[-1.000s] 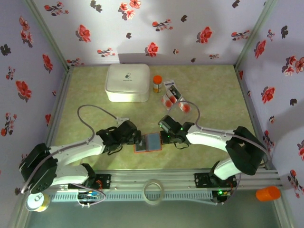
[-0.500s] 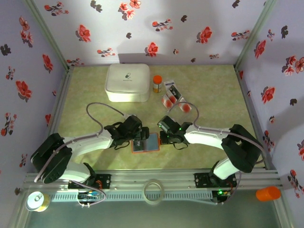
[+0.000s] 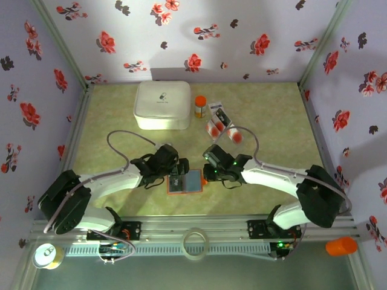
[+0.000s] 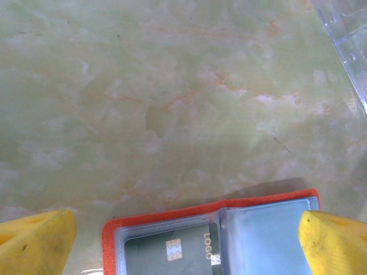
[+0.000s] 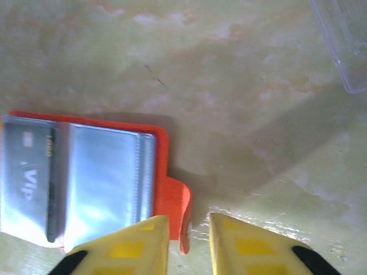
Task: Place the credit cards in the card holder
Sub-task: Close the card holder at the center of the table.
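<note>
Both at card holder: left pincer agape, right pincer barely ajar around tab

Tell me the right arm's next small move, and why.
Probably close the right gripper on the card holder's tab to hold the card holder. Its jaws stand slightly parted at the holder's orange tab and grip no card. The holder lies open with one dark card pocketed, and the sleeve beside it looks vacant.

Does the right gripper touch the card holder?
Cannot tell. Right wrist view: the card holder tab lies between the right gripper jaws, parted; no plain contact or gap.
</note>
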Controlling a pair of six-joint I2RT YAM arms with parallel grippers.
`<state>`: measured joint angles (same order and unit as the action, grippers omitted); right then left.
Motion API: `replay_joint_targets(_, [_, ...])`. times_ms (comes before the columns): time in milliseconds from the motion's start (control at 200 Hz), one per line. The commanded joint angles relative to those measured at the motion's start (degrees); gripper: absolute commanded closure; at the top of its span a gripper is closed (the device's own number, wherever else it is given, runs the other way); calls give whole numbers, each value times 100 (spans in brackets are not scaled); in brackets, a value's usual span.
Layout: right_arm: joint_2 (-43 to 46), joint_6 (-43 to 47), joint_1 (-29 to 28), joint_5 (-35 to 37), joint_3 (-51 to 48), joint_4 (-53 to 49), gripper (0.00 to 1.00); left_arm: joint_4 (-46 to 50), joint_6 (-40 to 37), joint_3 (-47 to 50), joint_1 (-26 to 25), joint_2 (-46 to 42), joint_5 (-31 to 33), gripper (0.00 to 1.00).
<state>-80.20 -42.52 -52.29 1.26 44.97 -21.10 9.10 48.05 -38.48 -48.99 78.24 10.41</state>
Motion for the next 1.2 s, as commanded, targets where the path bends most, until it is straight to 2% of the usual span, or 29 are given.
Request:
replay_joint_targets(0, [63, -133, -150, -95, 207, -101, 80, -49, 139, 158, 123, -233, 4, 0])
replay_joint_targets(265, [-418, -229, -404, -291, 387, 267, 92, -6, 143, 287, 265, -395, -4, 0])
replay_joint_targets(390, [-755, -230, -483, -375, 489, 418, 94, 4, 138, 345, 301, -477, -9, 0])
replay_joint_targets(715, [-1186, -277, -492, -258, 236, 633, 97, 0, 90, 403, 346, -581, -135, 0])
replay_joint_targets(1195, [-1432, -476, -472, -381, -208, 1087, 99, -531, 217, 387, 346, -106, -550, 0])
